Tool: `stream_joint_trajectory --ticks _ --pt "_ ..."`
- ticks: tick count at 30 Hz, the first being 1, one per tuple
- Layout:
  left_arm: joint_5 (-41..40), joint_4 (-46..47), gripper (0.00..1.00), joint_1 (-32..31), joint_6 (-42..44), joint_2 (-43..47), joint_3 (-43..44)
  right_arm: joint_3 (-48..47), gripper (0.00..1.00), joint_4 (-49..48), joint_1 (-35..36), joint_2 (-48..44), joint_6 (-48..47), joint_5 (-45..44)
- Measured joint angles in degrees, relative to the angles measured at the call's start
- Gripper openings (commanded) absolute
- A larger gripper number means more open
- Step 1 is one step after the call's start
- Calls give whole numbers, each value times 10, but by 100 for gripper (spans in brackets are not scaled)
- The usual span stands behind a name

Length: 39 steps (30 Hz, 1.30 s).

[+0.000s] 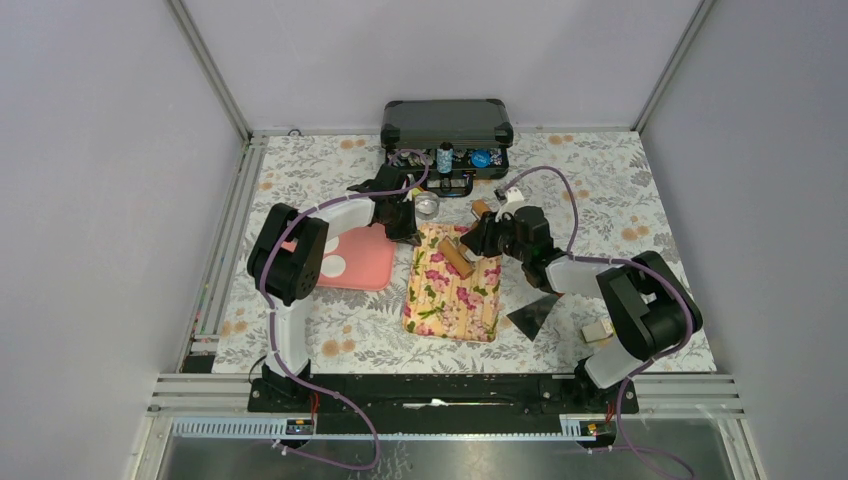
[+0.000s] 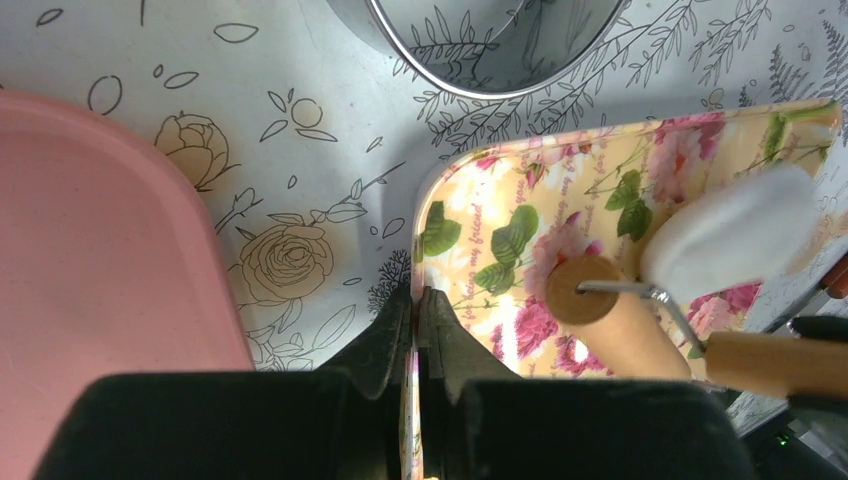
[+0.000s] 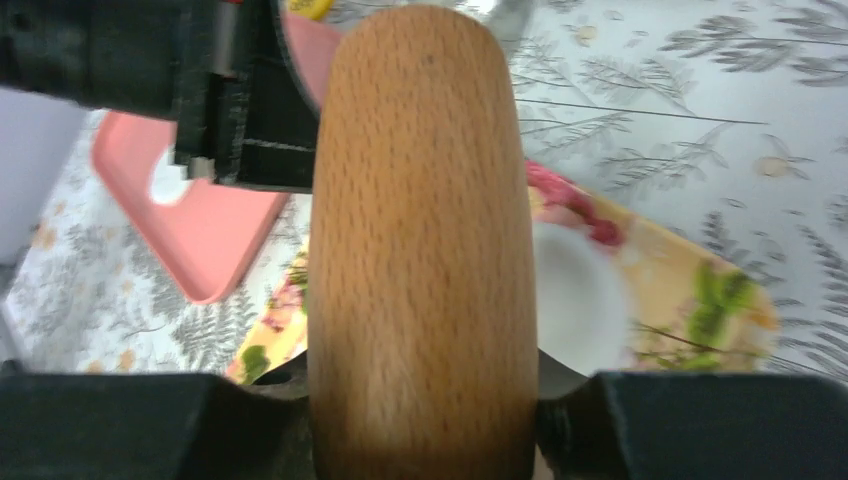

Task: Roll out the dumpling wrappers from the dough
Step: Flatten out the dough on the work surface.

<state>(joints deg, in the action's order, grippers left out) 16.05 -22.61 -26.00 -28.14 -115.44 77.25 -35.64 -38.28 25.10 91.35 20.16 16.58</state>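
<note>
Dough is seen as one smooth white piece, oval and softly rounded at its edge. It lies on the floral tray near that tray's far right corner, just beside the end of the rolling pin. Whether the roller presses on it cannot be told. A dumpling wrapper – flat, white and round – rests on the pink tray, which sits on the worktop a small gap to the left of the floral tray.

The left arm is folded at a raised elbow over the pink tray, with the forearm carried rightward to the floral tray's far left corner, close to the silver tin. The left end effector is pinched together on the thin rim of the floral tray.

The right arm is bent from its base toward the left, its wrist brought low over the far right part of the floral tray. The right end effector is clamped on the wooden handle of the rolling pin – the handle fills the space between both fingers.
</note>
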Motion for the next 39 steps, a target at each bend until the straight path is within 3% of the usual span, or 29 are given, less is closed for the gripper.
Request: stream_joint_trajectory --ticks 7,16,22,28,33,39 --pt "3 -2 0 0 -3 0 0 -2 0 19 6 -2 0 51" --pt "3 -2 0 0 -3 0 0 -37 0 158 -3 -95 -35 115" --pt "3 -2 0 0 -3 0 0 -134 0 240 -19 -124 -113 16" --pt "3 -2 0 0 -4 0 0 -149 0 285 -19 -131 -194 -96" --pt "3 -2 0 0 -4 0 0 -125 0 294 -19 -130 -219 -146" --pt "3 -2 0 0 -4 0 0 -13 0 200 -17 -134 -211 -141"
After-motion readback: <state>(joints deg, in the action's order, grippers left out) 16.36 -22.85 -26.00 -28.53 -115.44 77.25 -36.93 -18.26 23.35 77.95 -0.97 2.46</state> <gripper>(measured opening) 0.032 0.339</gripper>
